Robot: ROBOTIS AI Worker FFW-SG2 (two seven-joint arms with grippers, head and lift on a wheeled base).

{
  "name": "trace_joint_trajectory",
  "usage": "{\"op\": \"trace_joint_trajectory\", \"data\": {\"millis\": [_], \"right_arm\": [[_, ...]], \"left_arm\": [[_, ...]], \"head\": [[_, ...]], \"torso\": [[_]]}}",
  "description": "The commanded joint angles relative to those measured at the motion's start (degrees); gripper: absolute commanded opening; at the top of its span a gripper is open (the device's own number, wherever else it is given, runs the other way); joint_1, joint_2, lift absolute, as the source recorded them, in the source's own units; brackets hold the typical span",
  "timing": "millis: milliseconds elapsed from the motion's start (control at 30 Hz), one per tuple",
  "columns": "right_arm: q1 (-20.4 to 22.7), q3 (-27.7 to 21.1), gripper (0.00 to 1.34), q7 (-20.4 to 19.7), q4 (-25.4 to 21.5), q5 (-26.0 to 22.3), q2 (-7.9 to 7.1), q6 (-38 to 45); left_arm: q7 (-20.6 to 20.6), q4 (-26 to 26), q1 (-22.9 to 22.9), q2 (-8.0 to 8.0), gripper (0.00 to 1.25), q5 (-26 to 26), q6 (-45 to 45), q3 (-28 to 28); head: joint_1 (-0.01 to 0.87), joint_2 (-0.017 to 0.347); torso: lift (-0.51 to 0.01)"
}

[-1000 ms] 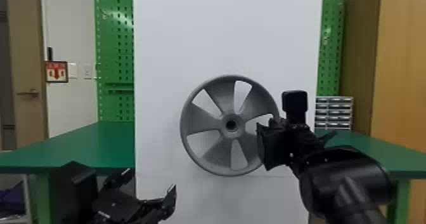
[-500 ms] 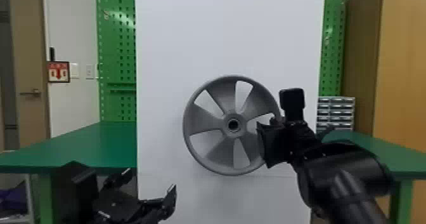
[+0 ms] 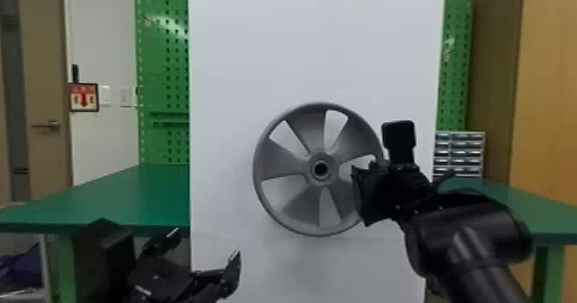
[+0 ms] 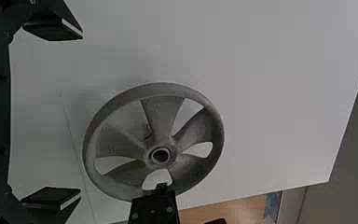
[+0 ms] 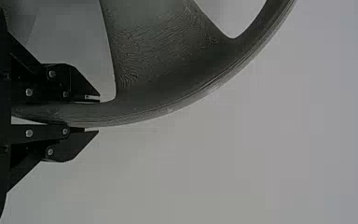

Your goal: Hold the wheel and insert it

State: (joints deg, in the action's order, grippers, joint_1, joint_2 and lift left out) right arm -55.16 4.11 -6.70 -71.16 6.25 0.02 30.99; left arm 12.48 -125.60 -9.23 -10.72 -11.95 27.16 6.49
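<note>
Your right gripper (image 3: 359, 195) clamps the upright wheel (image 3: 281, 165) at its right rim; your left gripper (image 3: 208, 242) sits near left, fingers wide.

Wears black throughout. Swells into a smooth, rounded, faintly glossy casing (image 3: 468, 233) behind the right jaws; carries a round-cornered block (image 3: 398, 139) above them. Shows silvery screws (image 5: 29, 92) beside their tips, pale edges (image 4: 72, 27) on the left jaws.
</note>
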Motion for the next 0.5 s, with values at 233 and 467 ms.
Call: {"op": "trace_joint_trajectory", "data": {"millis": [233, 467], "right_arm": [[0.32, -0.07, 0.41, -0.86, -0.03, -1.59, 0.04, -1.11], [0.49, -0.07, 1.24, -0.86, -0.03, -2.55, 0.04, -1.11]], "left_arm": [[0.0, 0.0, 0.09, -0.09, 1.15, 0.0, 0.0, -0.08], [0.0, 0.0, 0.18, 0.0, 1.15, 0.0, 0.0, -0.16]], "head": [[0.097, 0.015], [0.097, 0.015]], "torso": [[-0.442], [-0.442]]}}
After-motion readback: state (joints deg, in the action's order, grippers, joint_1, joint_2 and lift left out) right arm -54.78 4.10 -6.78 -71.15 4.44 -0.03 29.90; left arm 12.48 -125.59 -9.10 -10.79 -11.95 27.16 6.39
